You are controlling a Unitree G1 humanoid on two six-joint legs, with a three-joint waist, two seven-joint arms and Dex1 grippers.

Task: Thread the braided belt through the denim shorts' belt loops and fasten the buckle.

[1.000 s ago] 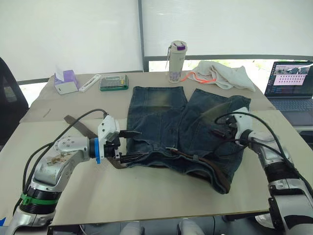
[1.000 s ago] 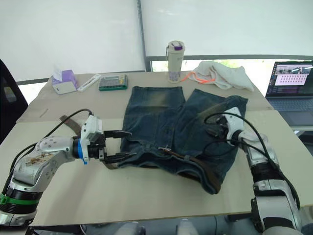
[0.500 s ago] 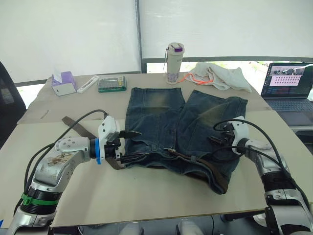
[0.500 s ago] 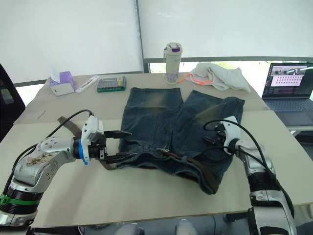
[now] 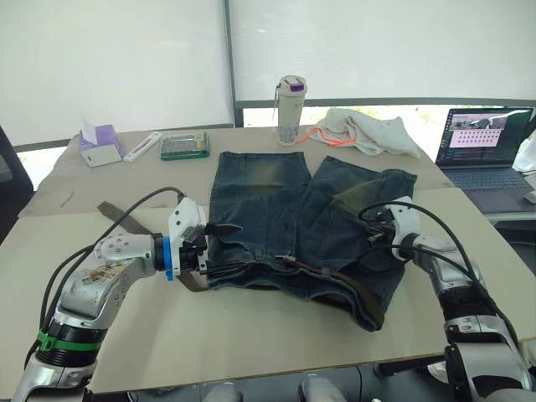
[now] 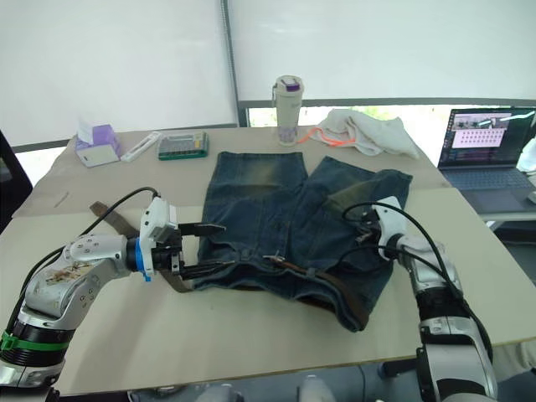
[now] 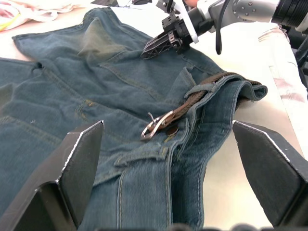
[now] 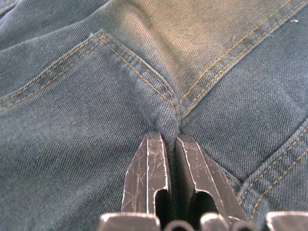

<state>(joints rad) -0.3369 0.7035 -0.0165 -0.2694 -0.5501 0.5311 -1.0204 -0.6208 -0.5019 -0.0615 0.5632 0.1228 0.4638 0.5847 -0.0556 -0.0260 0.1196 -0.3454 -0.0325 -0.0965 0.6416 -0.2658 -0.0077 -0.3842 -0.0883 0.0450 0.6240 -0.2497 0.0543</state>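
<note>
No legible text, label, brand, number or sign is found on any item inspected: the laptop (image 5: pixel 486 149) screen shows only small pink and dark panels too fine to read, and the tissue box (image 5: pixel 99 146) and the bottle (image 5: pixel 289 110) carry no readable markings.

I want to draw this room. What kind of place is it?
Probably an office or lab workroom: a big table by blind-covered windows, with a small green case and a tissue box on it, and an open laptop beside it.

Right gripper (image 8: pixel 171 144) jaws pinching fold of denim shorts (image 8: pixel 86 96).
</note>
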